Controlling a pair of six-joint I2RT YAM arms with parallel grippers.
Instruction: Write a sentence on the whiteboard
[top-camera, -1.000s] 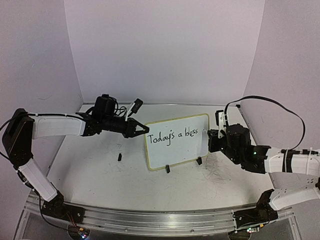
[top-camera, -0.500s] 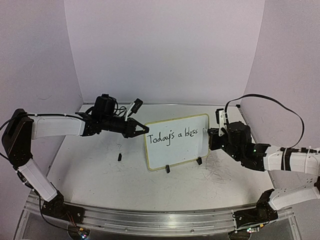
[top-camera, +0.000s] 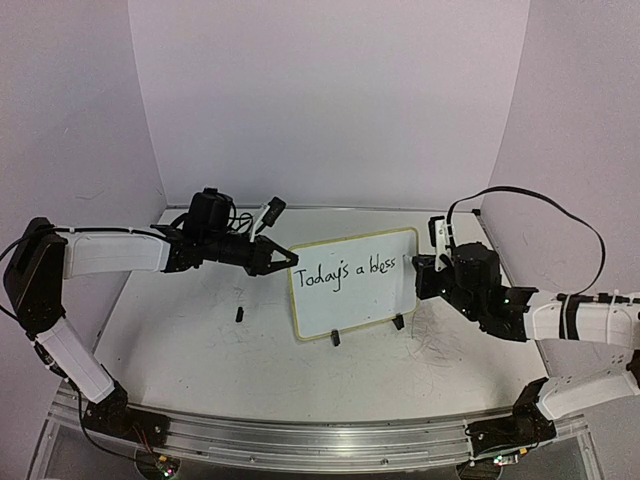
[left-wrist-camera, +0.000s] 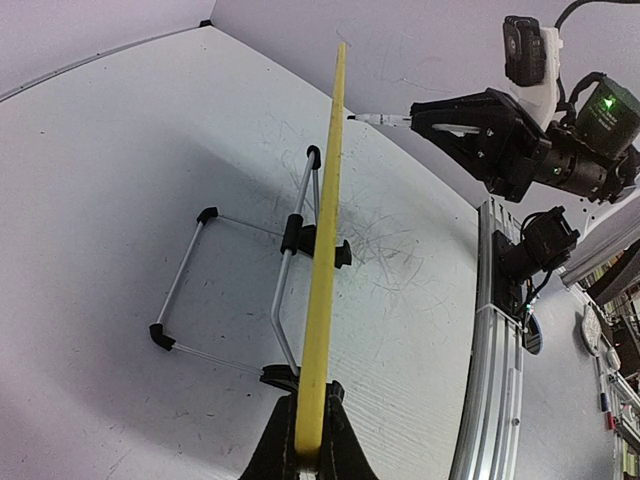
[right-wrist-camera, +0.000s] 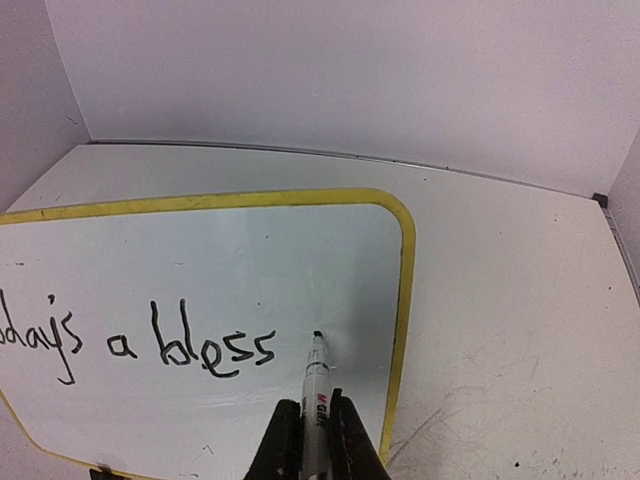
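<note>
The whiteboard (top-camera: 350, 305) stands upright in the middle of the bench (top-camera: 180, 350), barring any straight pass from 6 to 12 o'clock. Its 9 o'clock edge is taken by the left tool (top-camera: 292, 258), clamped on the rim. Its 3 o'clock end is taken by the right tool (top-camera: 418, 267), closed on a marker (right-wrist-camera: 316, 375) with its tip at the board face. Behind the board, a wire stand (left-wrist-camera: 235, 290) spreads over the bench. 1 small black piece (top-camera: 240, 314) lies at 8 o'clock. Bare bench lies open at 6 o'clock. Walls (top-camera: 330, 100) close off 9, 12 and 3 o'clock.
</note>
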